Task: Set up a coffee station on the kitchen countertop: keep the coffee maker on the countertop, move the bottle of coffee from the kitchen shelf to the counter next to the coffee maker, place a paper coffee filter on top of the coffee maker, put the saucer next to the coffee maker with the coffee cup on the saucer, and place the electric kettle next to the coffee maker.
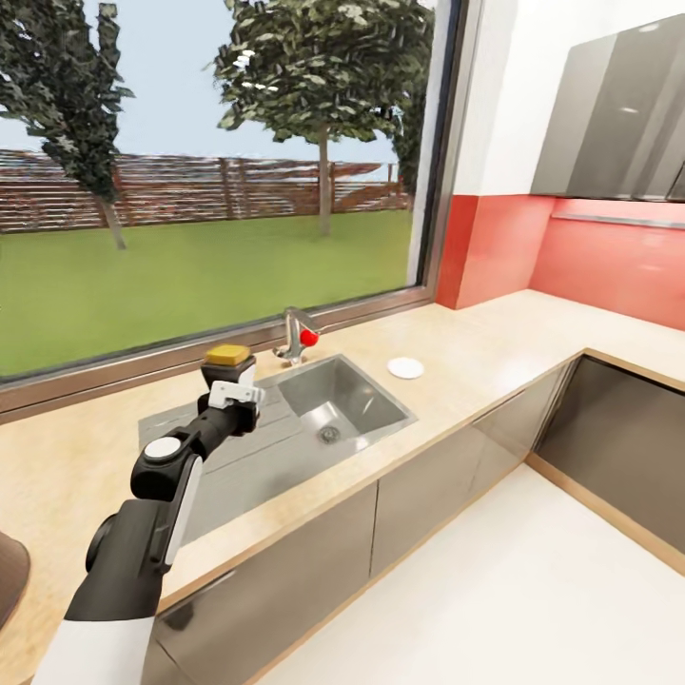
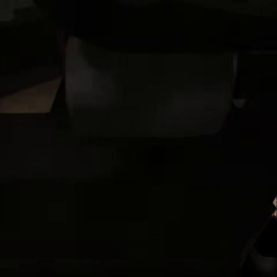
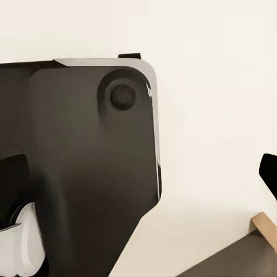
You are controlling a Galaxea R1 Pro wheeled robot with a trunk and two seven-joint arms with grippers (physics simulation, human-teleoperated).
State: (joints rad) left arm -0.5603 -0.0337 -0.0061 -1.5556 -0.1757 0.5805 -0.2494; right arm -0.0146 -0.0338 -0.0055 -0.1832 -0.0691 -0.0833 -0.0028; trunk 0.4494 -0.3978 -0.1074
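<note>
One bottle of coffee [image 1: 228, 365], capped in yellow, stands upright in the left tool [image 1: 233, 392], whose fingers are closed around it above the draining board beside the sink [image 1: 366, 404]. A white saucer [image 1: 405, 367] lies on the counter [image 1: 476, 357] past the sink, near the faucet [image 1: 295, 338]. The right tool's state cannot be told.

Head view looks down over the countertop [image 1: 457, 357] toward the window [image 1: 205, 171]; left wrist view nearly black, perhaps blocked
</note>
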